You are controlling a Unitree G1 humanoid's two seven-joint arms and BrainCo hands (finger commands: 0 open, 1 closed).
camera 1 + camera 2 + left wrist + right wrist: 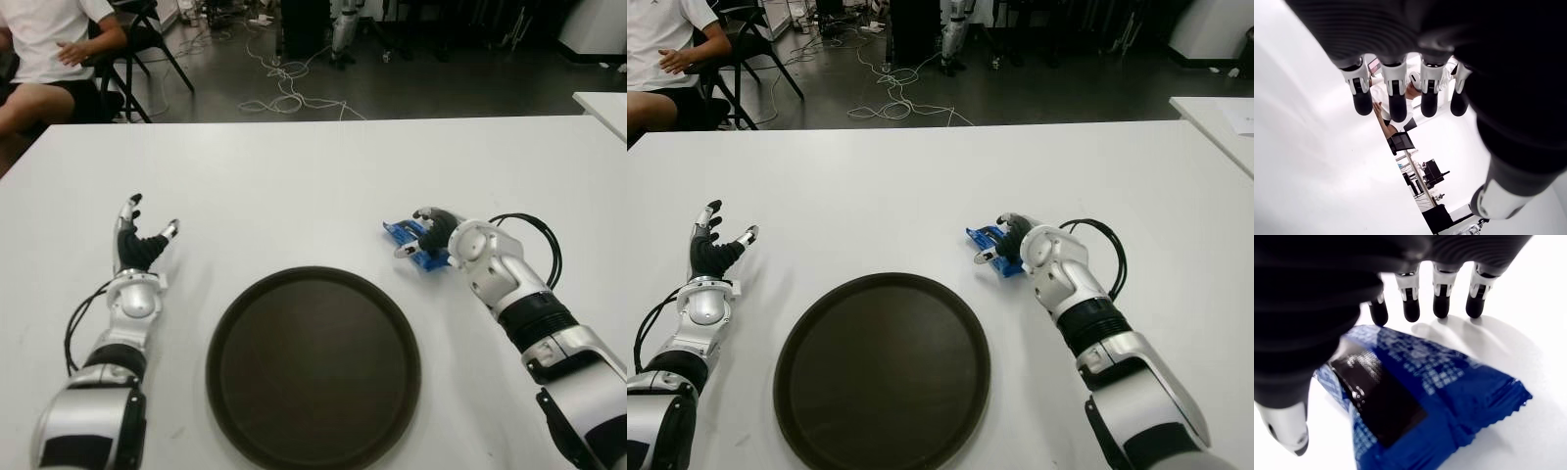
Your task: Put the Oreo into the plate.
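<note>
Currently right hand (431,235) right of centre in eye view, draped over blue Oreo packet (409,240); fingers (1442,301) extended past packet, not closed around it, thumb alongside. Packet lies on white table (313,186), outside plate. Dark round plate (313,367) at lower centre, packet just off its upper right rim, apart from it. Left hand (140,245) at left of frame, left of plate, fingers spread, holding nothing. Seated person (44,59) at upper left corner, beyond table.
</note>
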